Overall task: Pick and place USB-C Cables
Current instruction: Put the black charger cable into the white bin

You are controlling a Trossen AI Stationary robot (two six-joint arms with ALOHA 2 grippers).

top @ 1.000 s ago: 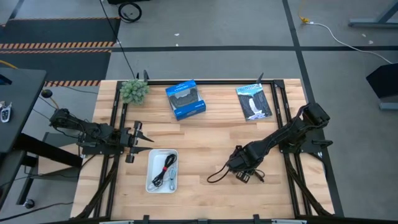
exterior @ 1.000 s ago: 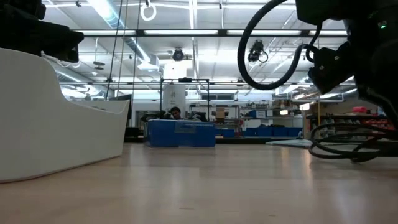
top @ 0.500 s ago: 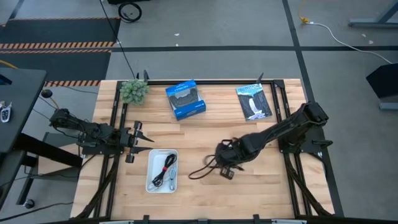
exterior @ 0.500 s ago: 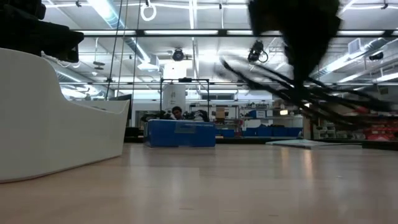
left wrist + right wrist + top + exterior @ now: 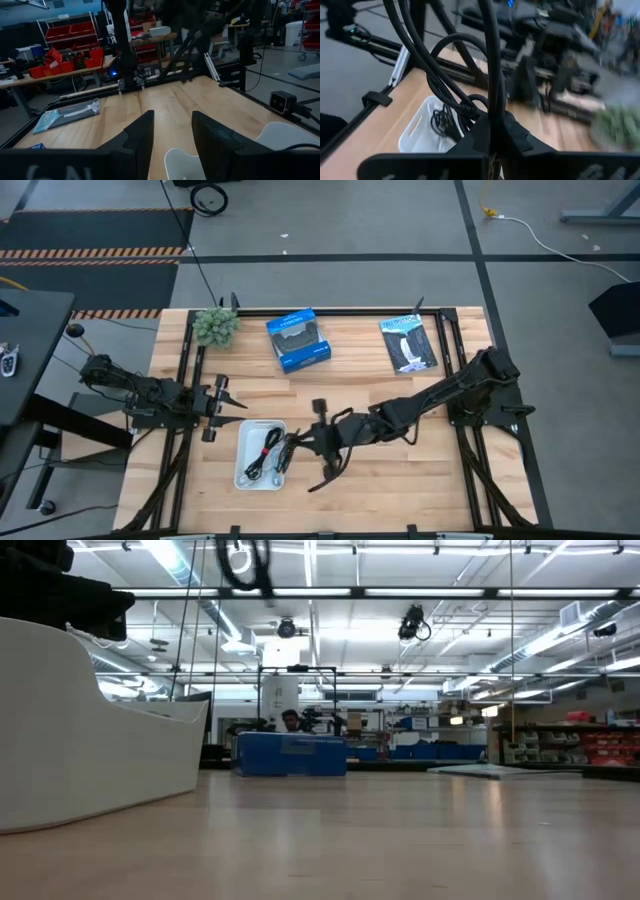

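Two arms over the wooden table [image 5: 330, 500]: the right gripper [image 5: 305, 438] reaches to the white tray [image 5: 245, 470], clamped on a black cable [image 5: 492, 65] whose loops dangle at the tray's right edge. Left gripper [image 5: 215, 408] waits just above the tray's top-left corner, fingers [image 5: 140, 137] narrowly apart. Other cables [image 5: 268, 455] lie inside the tray.

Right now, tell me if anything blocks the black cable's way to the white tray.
Nothing visible does. The right gripper holds the black cable beside the white tray, its loops already at the tray's right edge; two cables already lie inside.
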